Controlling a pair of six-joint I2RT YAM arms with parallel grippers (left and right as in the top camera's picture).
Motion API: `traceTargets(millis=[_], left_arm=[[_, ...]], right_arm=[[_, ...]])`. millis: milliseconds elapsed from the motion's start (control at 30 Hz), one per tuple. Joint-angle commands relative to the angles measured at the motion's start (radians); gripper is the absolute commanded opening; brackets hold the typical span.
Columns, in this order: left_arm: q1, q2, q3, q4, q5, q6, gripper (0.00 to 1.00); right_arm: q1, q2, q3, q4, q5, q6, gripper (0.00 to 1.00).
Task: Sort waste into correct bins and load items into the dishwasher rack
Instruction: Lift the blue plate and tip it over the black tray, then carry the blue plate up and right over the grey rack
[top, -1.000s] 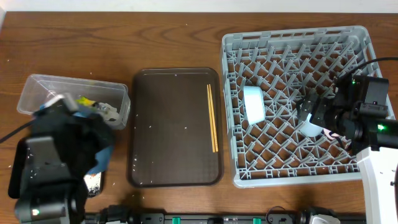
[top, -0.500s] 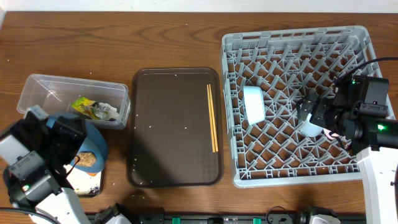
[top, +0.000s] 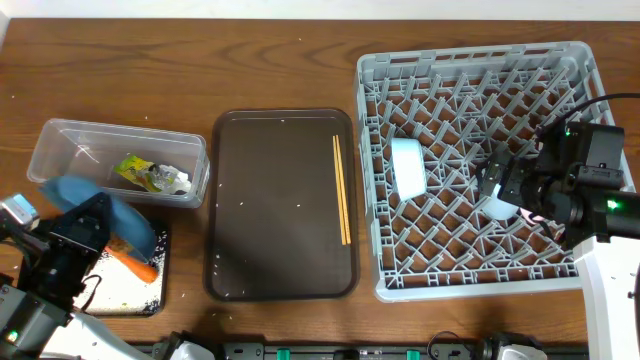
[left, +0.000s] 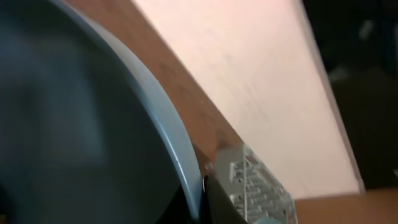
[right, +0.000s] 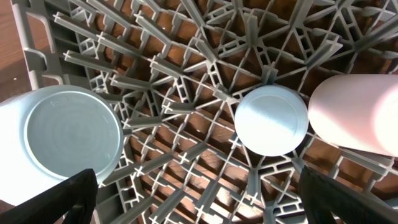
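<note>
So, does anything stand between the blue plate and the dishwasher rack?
Only the low brown tray with the chopsticks lies between the blue plate and the dishwasher rack; nothing tall. Inside, the white bowl sits near its left side.

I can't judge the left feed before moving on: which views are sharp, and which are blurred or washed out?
Left wrist: the plate fills half the frame, close and out of focus. Overhead: sharp, evenly lit. Right wrist: rack crisp, pink cup washed out at the right edge.
</note>
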Motion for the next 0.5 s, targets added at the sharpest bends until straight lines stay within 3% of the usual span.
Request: traceTargets(millis=[0,400,467], left_arm=[[0.03,-0.002,0.011,0.002,0.144,0.101,0.06],[0.144,0.024,0.001,-0.052,0.166,0.109,0.07],[0.182,0.025,-0.005,-0.105,0.098,0.106,0.06]], right_arm=[[-0.006,-0.003,0.014,-0.004,-0.005,0.006,0.98],[-0.006,-0.003,0.014,0.003,-0.005,0.006,0.99],[-0.006,-0.003,0.014,0.0,-0.005,0.006,0.99]])
